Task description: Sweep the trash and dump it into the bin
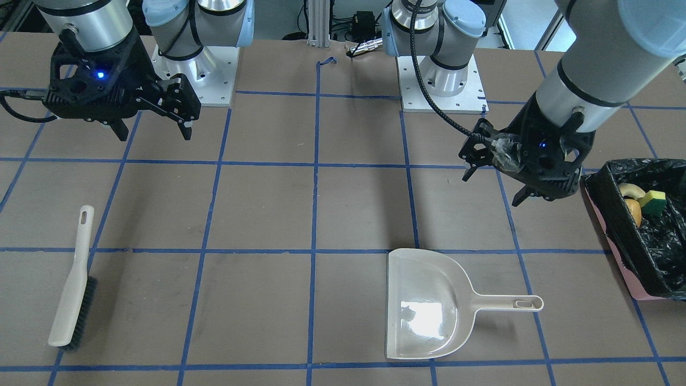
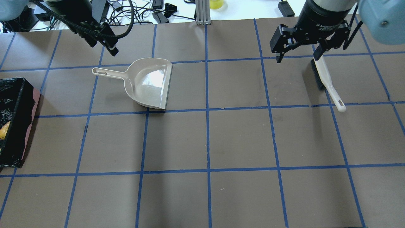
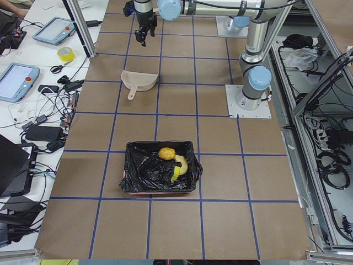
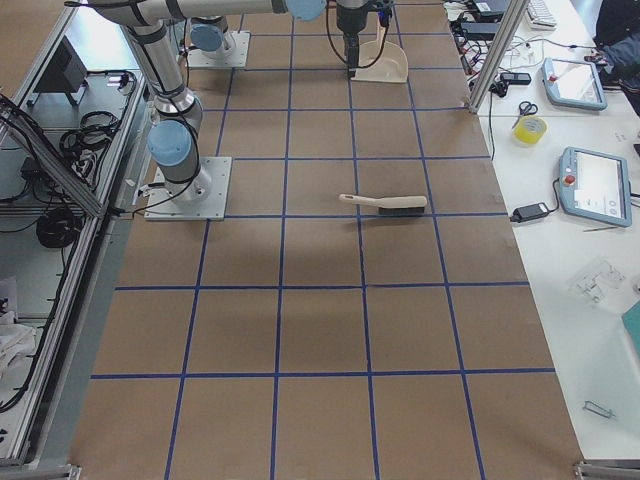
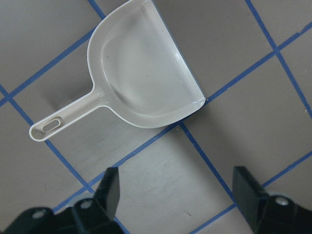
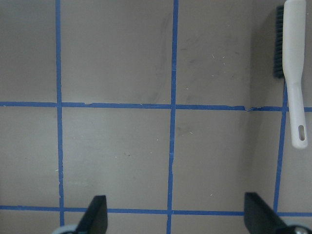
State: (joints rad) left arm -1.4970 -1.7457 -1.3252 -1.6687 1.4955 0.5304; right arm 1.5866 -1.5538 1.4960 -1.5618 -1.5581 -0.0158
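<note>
The trash lies inside the bin (image 1: 616, 228), a pink box lined with a black bag at the table's end on my left: a golden-brown lump (image 1: 634, 212), a yellow-green sponge wedge (image 1: 654, 202) and a tan peel scrap (image 1: 632, 189). The bin also shows in the exterior left view (image 3: 132, 176) with the lump (image 3: 166, 153). My left gripper (image 1: 494, 186) is open and empty, above the table beside the beige dustpan (image 1: 429, 305). In the left wrist view the left gripper (image 5: 178, 190) looks down on the empty dustpan (image 5: 141, 73). My right gripper (image 1: 154, 131) is open and empty.
A beige hand brush (image 1: 72, 284) with dark bristles lies flat on the table on my right side, also in the right wrist view (image 6: 295, 73). The brown table carries a blue tape grid. Cables and clutter lie beyond the far edge.
</note>
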